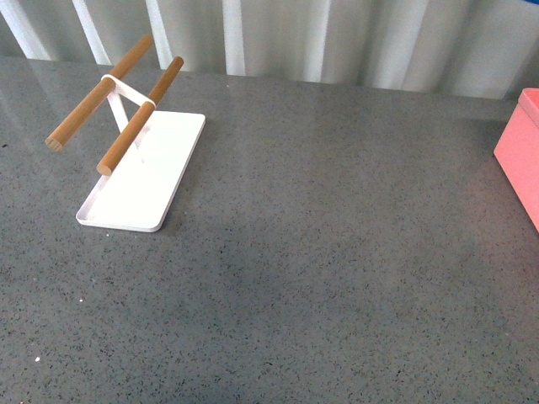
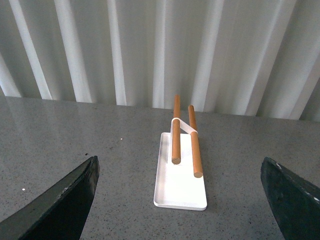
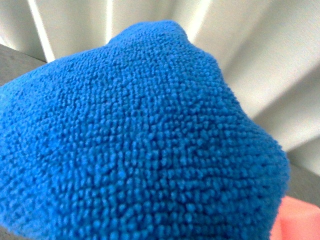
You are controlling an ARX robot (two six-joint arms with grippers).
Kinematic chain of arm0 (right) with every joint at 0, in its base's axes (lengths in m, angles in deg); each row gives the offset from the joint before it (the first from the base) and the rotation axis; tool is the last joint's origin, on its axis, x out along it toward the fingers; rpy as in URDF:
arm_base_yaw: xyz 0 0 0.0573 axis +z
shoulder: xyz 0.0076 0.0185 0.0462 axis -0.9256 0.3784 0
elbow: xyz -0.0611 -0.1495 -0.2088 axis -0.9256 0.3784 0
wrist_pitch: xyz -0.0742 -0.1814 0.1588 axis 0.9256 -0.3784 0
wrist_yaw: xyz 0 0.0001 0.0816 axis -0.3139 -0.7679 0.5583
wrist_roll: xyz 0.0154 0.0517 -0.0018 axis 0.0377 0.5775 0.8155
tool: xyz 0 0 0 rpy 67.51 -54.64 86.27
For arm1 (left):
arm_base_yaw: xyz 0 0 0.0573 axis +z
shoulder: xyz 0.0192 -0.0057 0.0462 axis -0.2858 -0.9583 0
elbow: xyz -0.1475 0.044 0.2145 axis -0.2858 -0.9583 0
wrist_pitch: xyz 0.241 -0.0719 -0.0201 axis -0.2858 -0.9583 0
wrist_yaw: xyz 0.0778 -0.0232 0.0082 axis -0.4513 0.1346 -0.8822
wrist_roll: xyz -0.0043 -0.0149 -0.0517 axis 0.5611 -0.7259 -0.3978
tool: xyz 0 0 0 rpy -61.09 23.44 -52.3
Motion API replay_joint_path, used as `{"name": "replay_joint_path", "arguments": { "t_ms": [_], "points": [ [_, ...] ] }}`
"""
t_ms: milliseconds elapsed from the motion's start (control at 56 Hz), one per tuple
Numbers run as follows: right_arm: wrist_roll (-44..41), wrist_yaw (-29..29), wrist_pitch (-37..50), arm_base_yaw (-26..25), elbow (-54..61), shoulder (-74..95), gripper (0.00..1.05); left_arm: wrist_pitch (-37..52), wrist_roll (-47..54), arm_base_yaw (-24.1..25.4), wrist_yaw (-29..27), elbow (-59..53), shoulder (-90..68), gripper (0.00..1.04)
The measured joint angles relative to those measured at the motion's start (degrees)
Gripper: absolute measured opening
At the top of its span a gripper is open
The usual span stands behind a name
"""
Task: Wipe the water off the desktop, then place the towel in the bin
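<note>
The bright blue terry towel (image 3: pixel 135 135) fills nearly the whole right wrist view, bunched close to the lens, and my right gripper is shut on it with its fingers hidden behind the cloth. A sliver of the salmon-pink bin (image 3: pixel 297 220) peeks out past the towel's edge, and the bin (image 1: pixel 522 156) also shows at the right edge of the front view on the dark speckled desktop (image 1: pixel 320 252). My left gripper (image 2: pixel 180 200) hangs open above the desktop, its dark fingers (image 2: pixel 62 205) spread wide apart. Neither arm appears in the front view.
A flat white tray (image 1: pixel 143 181) carrying two wooden bars (image 1: pixel 139 118) stands at the back left of the desktop, straight ahead of the left gripper as the white tray (image 2: pixel 180 187). A pale ribbed curtain (image 1: pixel 337 38) closes off the far edge.
</note>
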Motion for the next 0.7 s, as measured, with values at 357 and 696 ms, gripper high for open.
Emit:
{"name": "replay_joint_path", "arguments": {
  "t_ms": [357,696],
  "points": [
    [-0.37,-2.29,-23.04,-17.07,-4.63,1.57,0.05,0.00,0.00,0.00,0.00,0.00,0.00,0.98],
    [-3.19,-4.20,-25.18,-22.64,-4.70,7.28,0.05,0.00,0.00,0.00,0.00,0.00,0.00,0.98]
  ]
}}
